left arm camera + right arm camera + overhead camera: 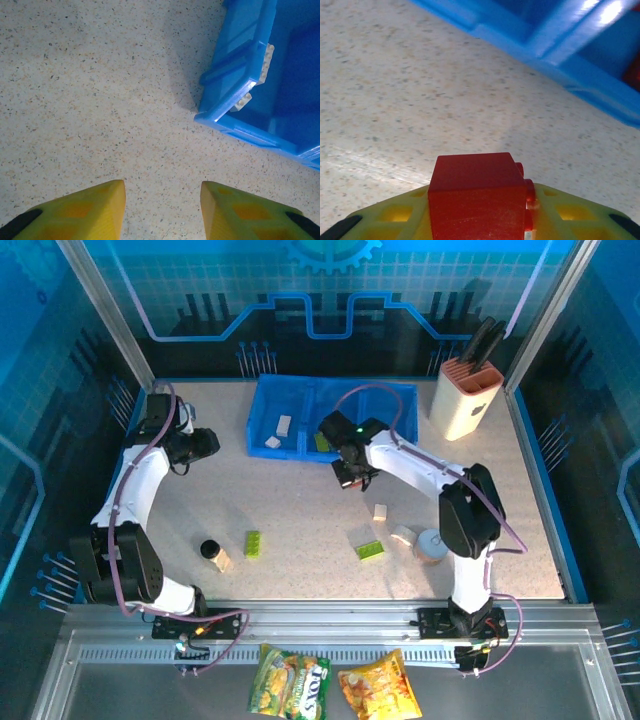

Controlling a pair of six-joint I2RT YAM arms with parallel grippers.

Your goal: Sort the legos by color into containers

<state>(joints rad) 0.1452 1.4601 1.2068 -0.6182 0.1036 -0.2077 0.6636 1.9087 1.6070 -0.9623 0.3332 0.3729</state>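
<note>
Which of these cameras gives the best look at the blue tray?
The top view: the whole blue tray shows there, with its compartments and the white bricks lying in one. The left wrist view catches one corner of it close up; the right wrist view, a blurred stretch of its rim.

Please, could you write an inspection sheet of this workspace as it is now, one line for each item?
Surface: speckled table, no spill seen.
Job's things: blue tray at the far side, two white bricks in its left compartment; red brick in the right gripper; green bricks and cream bricks loose on the table.
Clutter: dark-capped bottle, tin can, knife block; two snack bags on the near shelf.
Grippers: left gripper open and empty beside the tray's corner; right gripper shut on the red brick, near the tray.
Cables: purple cables along both arms, one arcing over the tray.
Surroundings: blue patterned walls, metal frame.
</note>
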